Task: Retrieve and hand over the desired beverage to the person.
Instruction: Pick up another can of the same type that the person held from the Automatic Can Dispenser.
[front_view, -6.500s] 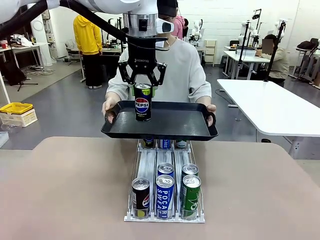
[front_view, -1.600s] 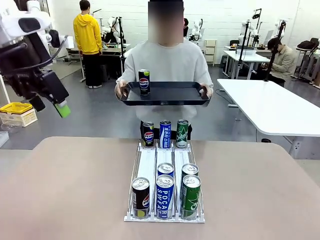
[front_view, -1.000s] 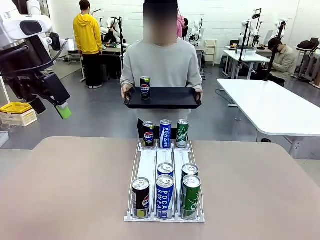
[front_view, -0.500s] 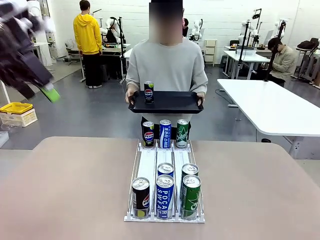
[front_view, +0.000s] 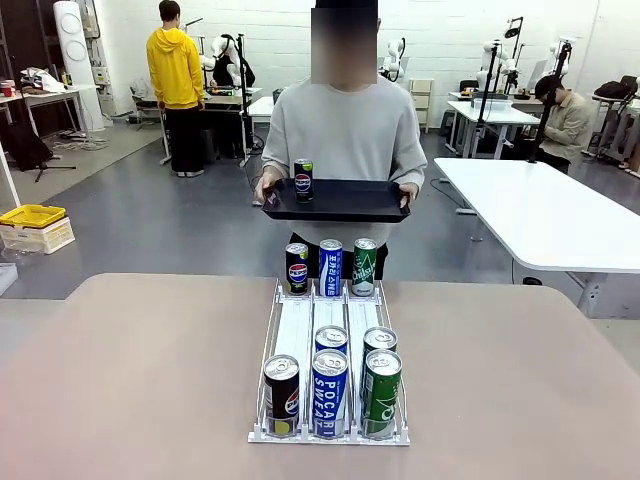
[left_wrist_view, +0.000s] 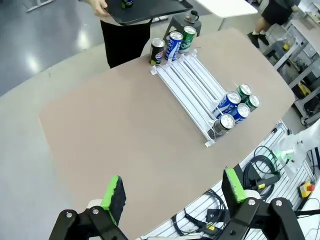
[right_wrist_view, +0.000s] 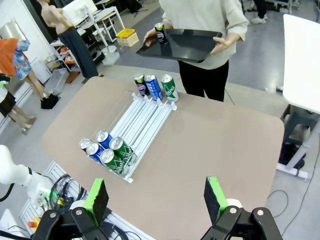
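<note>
The person (front_view: 345, 130) in a light grey sweatshirt stands beyond the table's far edge, both hands holding a black tray (front_view: 350, 200). A black Pepsi can (front_view: 303, 180) stands upright at the tray's left end; it also appears in the right wrist view as the can (right_wrist_view: 160, 33) on the tray (right_wrist_view: 192, 44). My left gripper (left_wrist_view: 173, 189) hangs open and empty high above the table's side. My right gripper (right_wrist_view: 157, 194) is open and empty too, high over the near edge.
A white can rack (front_view: 296, 325) lies mid-table, with black, blue and green cans at its far end and several more at the near end. A white table (front_view: 540, 210) stands to the right. A yellow crate (front_view: 32, 216) sits on the floor at left.
My left arm has pulled up and out of the front view at the left. The person has shifted a little to the right with the tray and can.
</note>
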